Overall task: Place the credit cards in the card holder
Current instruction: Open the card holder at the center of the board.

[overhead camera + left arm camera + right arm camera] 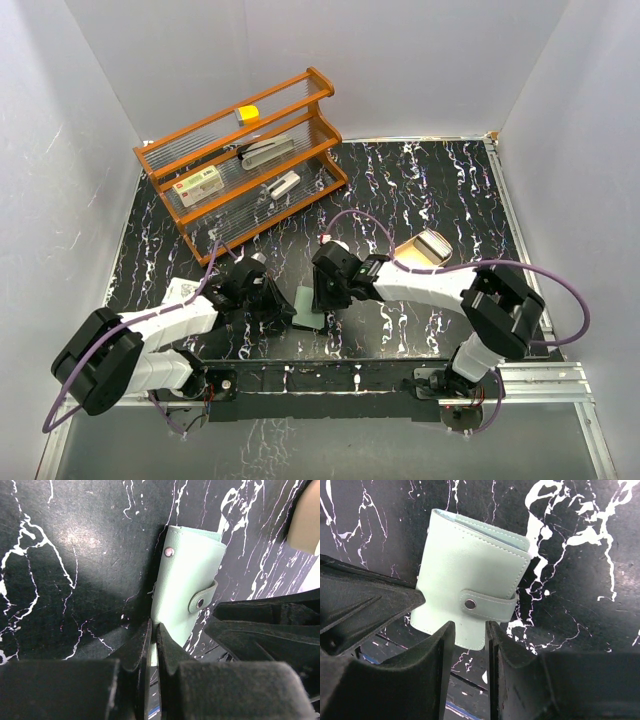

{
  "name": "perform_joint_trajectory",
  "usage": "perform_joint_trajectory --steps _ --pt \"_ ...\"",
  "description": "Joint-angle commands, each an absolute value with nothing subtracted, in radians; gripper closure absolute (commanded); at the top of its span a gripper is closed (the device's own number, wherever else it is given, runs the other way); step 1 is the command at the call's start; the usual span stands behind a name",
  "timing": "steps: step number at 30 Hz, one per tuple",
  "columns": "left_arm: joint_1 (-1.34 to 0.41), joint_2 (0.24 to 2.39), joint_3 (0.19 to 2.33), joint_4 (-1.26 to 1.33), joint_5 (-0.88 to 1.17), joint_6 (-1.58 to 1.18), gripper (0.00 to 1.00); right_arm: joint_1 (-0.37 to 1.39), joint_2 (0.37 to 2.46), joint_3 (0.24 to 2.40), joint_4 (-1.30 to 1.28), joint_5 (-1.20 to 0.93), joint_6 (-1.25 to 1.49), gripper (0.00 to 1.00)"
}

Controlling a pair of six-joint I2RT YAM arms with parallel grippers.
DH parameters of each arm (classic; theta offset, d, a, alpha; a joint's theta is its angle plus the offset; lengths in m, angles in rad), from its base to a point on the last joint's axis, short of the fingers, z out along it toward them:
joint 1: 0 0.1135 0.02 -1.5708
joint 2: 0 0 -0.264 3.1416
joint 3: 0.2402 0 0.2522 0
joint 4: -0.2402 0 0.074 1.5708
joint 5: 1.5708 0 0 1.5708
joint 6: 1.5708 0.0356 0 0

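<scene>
The card holder [308, 305] looks pale mint green and is snapped shut with its strap. It lies on the black marbled table between my two grippers. My left gripper [154, 630] is shut on its thin near edge; the holder [187, 587] stretches away from the fingertips. My right gripper [469, 630] faces the holder's flat side [470, 570], jaws a narrow gap apart, with the lower corner showing between the tips. Pale flat pieces, probably credit cards [432, 243], lie in a tan tray. A whitish printed piece [181, 290] lies by my left arm.
The tan tray [412, 252] sits behind the right arm; its rim shows in the left wrist view [306, 525]. An orange wooden rack [245, 160] stands at the back left with a white red-labelled box [200, 185] and small items. White walls enclose the table.
</scene>
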State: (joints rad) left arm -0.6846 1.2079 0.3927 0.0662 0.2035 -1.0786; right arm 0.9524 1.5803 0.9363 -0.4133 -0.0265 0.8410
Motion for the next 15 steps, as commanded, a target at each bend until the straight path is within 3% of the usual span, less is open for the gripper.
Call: perform_joint_trajectory --steps 1,15 --pt "-0.69 1.173 0.385 0.075 0.212 -1.09 1.0 0.964 1.604 1.0 -0.374 -0.017 0.838 0.72" --pt "-0.691 1.149 0.348 0.101 0.227 -1.124 1.0 0.988 1.713 1.079 -0.432 0.054 0.815 0.69"
